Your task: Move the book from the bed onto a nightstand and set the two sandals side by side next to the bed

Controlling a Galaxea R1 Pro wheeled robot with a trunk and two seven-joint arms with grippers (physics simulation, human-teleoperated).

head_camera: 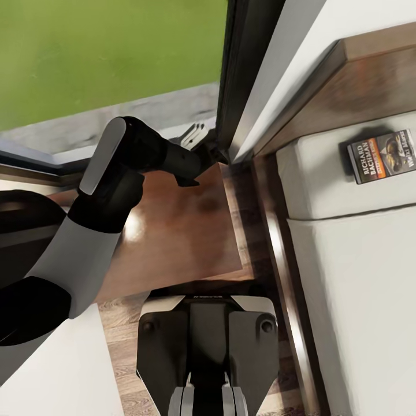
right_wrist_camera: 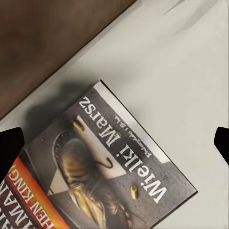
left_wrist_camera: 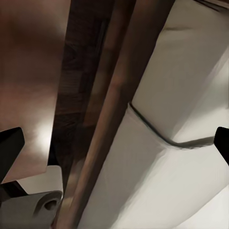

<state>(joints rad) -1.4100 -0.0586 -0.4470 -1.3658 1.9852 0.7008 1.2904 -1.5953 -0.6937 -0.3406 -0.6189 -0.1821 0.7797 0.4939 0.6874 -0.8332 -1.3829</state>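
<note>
Right wrist view: the book (right_wrist_camera: 112, 167) lies flat on the pale mattress of the bed (right_wrist_camera: 191, 71), cover up, white lettering "Wielki Marsz" and an orange band readable. It sits directly below the right tool (right_wrist_camera: 114, 138), between the two dark fingertips (right_wrist_camera: 10, 145) seen at opposite edges of the frame. Fingers are wide apart, not touching the book. Brown headboard wood runs just beyond the book's far corner.

Head view: book (head_camera: 382, 156) rests near the head end of the bed (head_camera: 358, 277), close to the wooden headboard (head_camera: 346, 86), "RICHARD BACHMAN" legible on the cover. Dark bed frame rail (head_camera: 277, 242) separates the mattress from the nightstand (head_camera: 185, 231), whose glossy brown tabletop stands just beside the bed, against the dark-framed glass opening (head_camera: 242, 63). Left arm reaches over the nightstand; left tool (head_camera: 202, 151) is at its far corner by the window frame.

Left wrist view: left fingertips (left_wrist_camera: 10, 145) sit at opposite frame edges, spread apart, nothing between them; nightstand top (left_wrist_camera: 28, 71), bed rail (left_wrist_camera: 105, 124) and mattress below.
</note>
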